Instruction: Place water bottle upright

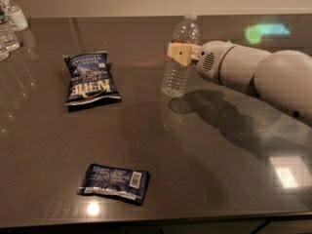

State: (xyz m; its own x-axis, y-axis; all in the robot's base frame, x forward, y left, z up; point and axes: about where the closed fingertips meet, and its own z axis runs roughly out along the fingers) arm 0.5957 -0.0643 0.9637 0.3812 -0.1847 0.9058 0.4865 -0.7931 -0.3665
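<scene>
The water bottle point(178, 57) is a clear ribbed plastic bottle with a white cap. It stands nearly upright at the back middle of the dark table point(204, 169), leaning slightly to the right. Its base is at or just above the tabletop. My gripper point(181, 54) reaches in from the right on a white arm point(253, 72). Its tan fingers point(178, 53) are closed around the middle of the bottle.
A blue chip bag point(89, 78) lies at the left middle. A dark snack packet point(115, 183) lies near the front edge. A pump-top bottle point(13, 13) and other clear bottles point(7, 35) stand at the far left corner.
</scene>
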